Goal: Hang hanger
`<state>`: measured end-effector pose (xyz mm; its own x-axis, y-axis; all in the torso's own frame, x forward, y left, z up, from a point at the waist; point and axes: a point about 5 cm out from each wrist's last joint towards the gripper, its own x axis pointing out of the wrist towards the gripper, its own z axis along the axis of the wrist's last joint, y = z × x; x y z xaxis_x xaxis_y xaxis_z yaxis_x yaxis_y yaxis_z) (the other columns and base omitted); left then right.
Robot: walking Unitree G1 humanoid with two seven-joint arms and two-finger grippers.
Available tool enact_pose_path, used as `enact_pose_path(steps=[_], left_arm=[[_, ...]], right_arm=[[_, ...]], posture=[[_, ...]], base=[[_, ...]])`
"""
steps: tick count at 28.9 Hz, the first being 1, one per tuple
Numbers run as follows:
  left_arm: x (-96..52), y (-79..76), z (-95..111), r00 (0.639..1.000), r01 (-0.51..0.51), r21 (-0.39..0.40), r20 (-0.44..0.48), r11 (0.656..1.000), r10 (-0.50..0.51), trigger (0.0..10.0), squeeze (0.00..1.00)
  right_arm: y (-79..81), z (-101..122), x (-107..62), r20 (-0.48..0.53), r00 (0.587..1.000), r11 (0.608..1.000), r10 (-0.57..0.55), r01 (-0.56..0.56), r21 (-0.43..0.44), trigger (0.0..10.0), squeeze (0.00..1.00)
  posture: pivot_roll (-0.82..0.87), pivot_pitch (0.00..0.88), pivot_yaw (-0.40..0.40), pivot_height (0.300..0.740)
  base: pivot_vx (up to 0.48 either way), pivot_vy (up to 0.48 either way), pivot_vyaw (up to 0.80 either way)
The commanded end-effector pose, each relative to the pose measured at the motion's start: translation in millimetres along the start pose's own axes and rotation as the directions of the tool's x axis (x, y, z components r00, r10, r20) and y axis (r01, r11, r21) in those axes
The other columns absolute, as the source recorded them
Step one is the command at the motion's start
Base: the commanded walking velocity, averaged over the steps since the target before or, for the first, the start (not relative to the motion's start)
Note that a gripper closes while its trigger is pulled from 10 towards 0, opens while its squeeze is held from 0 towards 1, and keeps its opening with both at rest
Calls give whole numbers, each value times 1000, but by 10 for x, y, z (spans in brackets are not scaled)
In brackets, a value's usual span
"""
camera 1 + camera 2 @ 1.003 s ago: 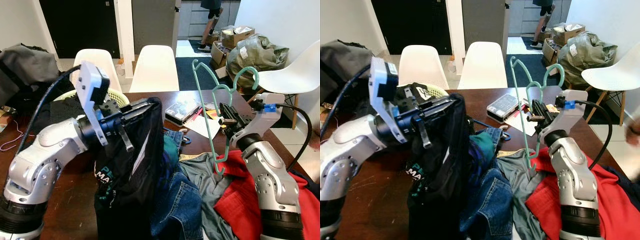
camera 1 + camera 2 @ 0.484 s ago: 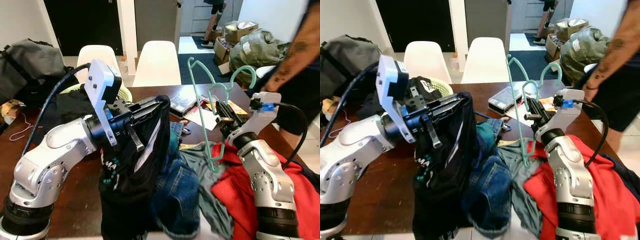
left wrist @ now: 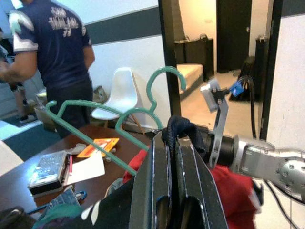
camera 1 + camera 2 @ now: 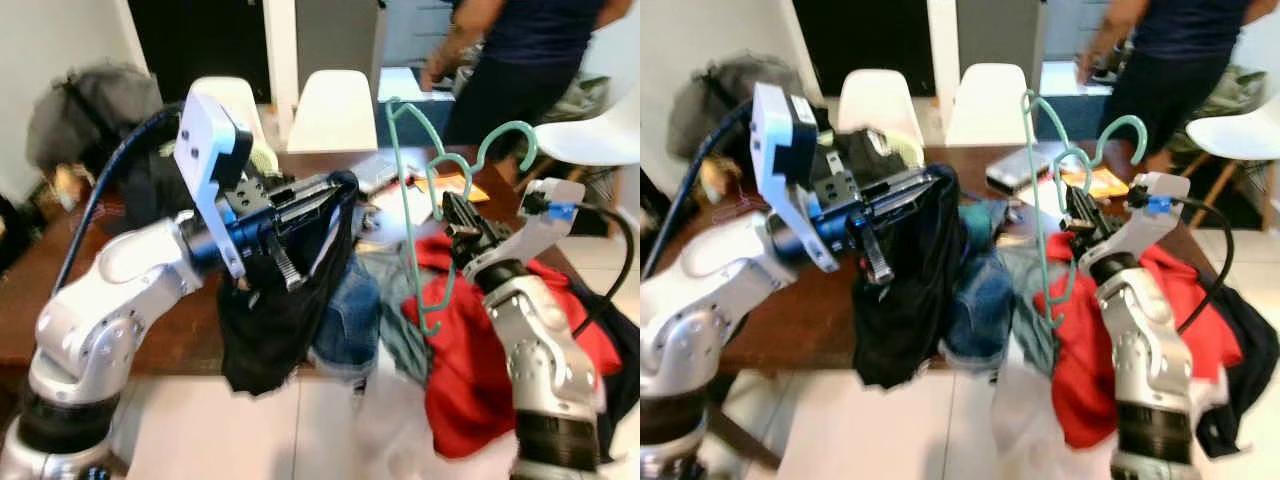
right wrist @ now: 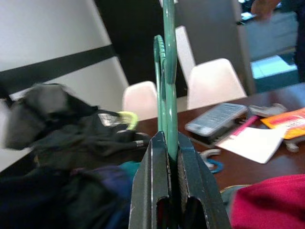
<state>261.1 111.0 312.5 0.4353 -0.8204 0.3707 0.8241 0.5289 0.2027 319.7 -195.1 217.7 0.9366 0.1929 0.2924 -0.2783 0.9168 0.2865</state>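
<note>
You get even, soft daylight in both head views, but both are smeared by motion blur: the white chairs point(image 4: 330, 110), the person point(image 4: 520, 60) at the far right and the clothes on the worktop point(image 4: 60, 300) all lose their edges. The dark doorway point(image 4: 880, 40) far behind stays deep black. Both wrist views are sharper; each near pincer, left point(image 3: 174, 191) and right point(image 5: 167, 191), sits soft and shaded.

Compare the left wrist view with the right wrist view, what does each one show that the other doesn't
Left wrist view alone: the left claw shut on the black garment, a person in a dark shirt, and the right arm. Right wrist view alone: the right claw shut on the green hanger, and two white chairs. Both share the hanger, the brown table and the red cloth.
</note>
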Motion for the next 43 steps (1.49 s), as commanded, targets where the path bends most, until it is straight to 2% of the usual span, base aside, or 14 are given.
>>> enact_pose_path(steps=[1,6,9,10,13,14,15,17,18,20,26,33,43], left_arm=[[36,-20,98,999,19,-8,49,1000,-19,10000,0],[89,-84,106,995,45,-69,96,997,-38,10000,0],[128,-154,-44,996,59,-136,79,989,-49,10000,0],[128,-154,-44,996,59,-136,79,989,-49,10000,0],[100,-306,-650,993,47,-238,-93,970,-70,10000,0],[101,-363,-760,990,50,-271,-113,961,-84,10000,0],[101,-363,-760,990,50,-271,-113,961,-84,10000,0],[144,-452,-835,988,68,-321,-108,945,-108,10000,0],[144,-452,-835,988,68,-321,-108,945,-108,10000,0],[221,-575,-883,985,103,-372,-87,922,-146,10000,0],[296,-657,-892,983,131,-414,-63,901,-172,10000,0],[469,-808,-879,976,203,-466,26,861,-216,10000,0],[534,-883,-889,971,228,-476,43,849,-237,10000,0]], right_arm=[[61,20,25,12,1000,1000,25,-25,-1,10000,0],[61,17,23,13,1000,1000,27,-27,3,10000,0],[65,19,23,20,999,999,35,-35,19,10000,0],[65,19,23,20,999,999,35,-35,19,10000,0],[77,71,4,66,995,989,76,-84,119,10000,0],[77,91,-7,80,993,985,88,-99,144,10000,0],[77,91,-7,80,993,985,88,-99,144,10000,0],[76,119,-28,99,990,978,102,-118,172,10000,0],[76,119,-28,99,990,978,102,-118,172,10000,0],[81,153,-47,120,986,972,114,-136,193,10000,0],[95,163,-57,128,984,969,124,-148,200,10000,0],[95,159,-63,124,983,966,132,-156,207,10000,0],[16,118,-90,84,993,979,83,-97,180,10000,0]], posture=[[-14,0,27,740],[-11,0,26,740],[-7,0,26,740],[-7,0,26,740],[-12,0,23,740],[-12,0,23,740],[-12,0,23,740],[-14,0,23,740],[-14,0,23,740],[-20,0,26,740],[-24,0,31,740],[-28,0,34,740],[-35,0,37,740]], base=[[-375,0,0],[-372,0,0],[-371,0,0],[-379,0,0],[-377,0,0],[-371,0,0],[-371,0,0],[-368,0,0],[-364,0,0],[-362,0,0],[-363,0,0],[-353,0,0],[-350,0,0]])
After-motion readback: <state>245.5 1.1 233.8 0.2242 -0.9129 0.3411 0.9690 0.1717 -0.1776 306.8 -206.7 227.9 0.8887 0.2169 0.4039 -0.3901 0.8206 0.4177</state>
